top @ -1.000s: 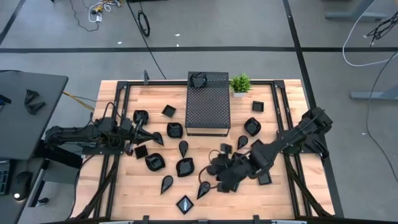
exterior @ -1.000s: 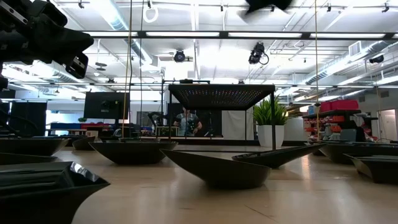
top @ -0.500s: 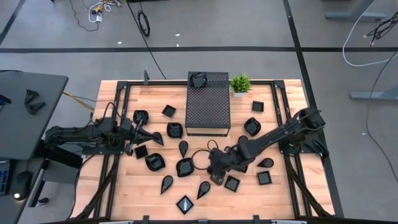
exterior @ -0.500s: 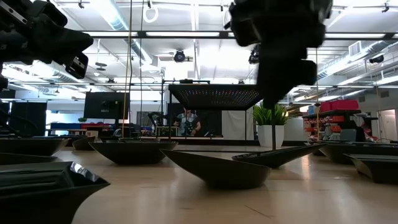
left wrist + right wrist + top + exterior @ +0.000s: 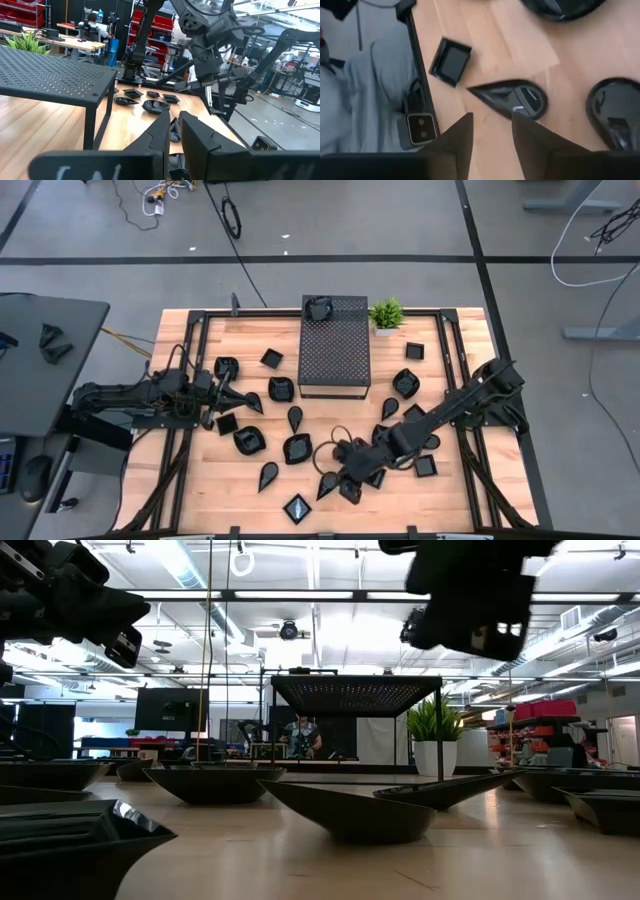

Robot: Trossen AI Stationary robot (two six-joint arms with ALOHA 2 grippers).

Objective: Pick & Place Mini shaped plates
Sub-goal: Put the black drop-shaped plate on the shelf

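Swinging back toward the table's (image 5: 200,480) front, the right gripper (image 5: 345,477) now hangs open and empty over a teardrop plate (image 5: 512,99). One small dish sits atop the perforated box (image 5: 335,355). Mini shaped plates (image 5: 297,448) lie scattered around. The left gripper (image 5: 232,397) waits, fingers nearly closed, empty.

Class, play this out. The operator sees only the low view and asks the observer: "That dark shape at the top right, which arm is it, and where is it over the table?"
Observer: It is the right arm. The high view shows the right claw over plates near the table's middle.
Operator: Is it holding anything?
Observer: No. The right wrist view shows its fingers open and empty, with a teardrop plate just ahead.
Operator: And the left arm?
Observer: The left claw waits at the table's left side.
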